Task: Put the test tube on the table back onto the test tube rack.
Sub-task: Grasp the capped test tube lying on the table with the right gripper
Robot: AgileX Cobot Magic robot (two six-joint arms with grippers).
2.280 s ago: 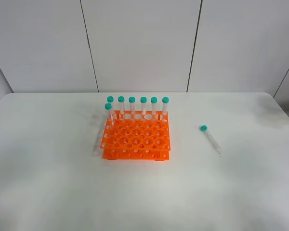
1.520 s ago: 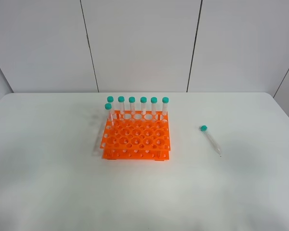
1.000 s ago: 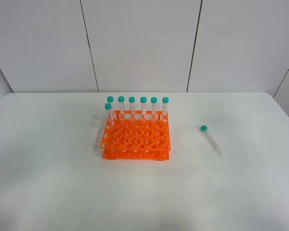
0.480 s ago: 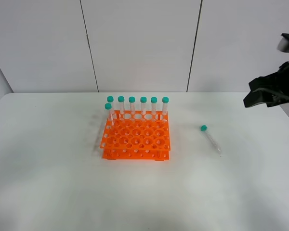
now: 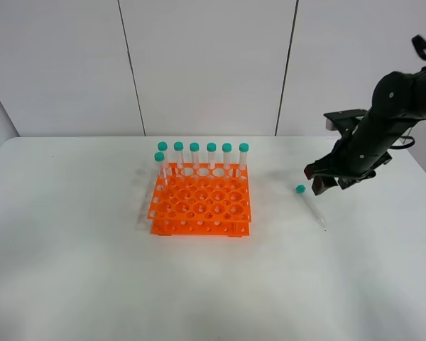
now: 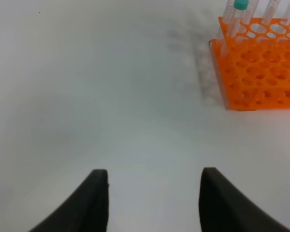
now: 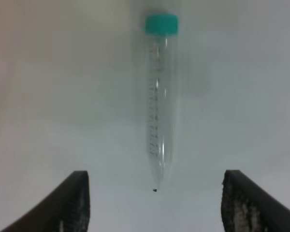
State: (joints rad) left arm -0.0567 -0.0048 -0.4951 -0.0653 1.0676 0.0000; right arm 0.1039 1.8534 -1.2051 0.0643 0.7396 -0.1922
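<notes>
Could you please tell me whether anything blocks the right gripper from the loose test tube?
Nothing visible does: only bare white matte table lies between the open black right gripper and the slim clear teal-capped test tube.

Left wrist view: test tube rack (image 6: 261, 72) cut off at frame edge; only the left gripper (image 6: 153, 181) fingertips show. Right wrist view: test tube (image 7: 159, 111) graduations blurred, unreadable.

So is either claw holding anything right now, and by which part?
Nothing. The right gripper hangs open by the test tube lying on the table; the left gripper is open and empty.
</notes>
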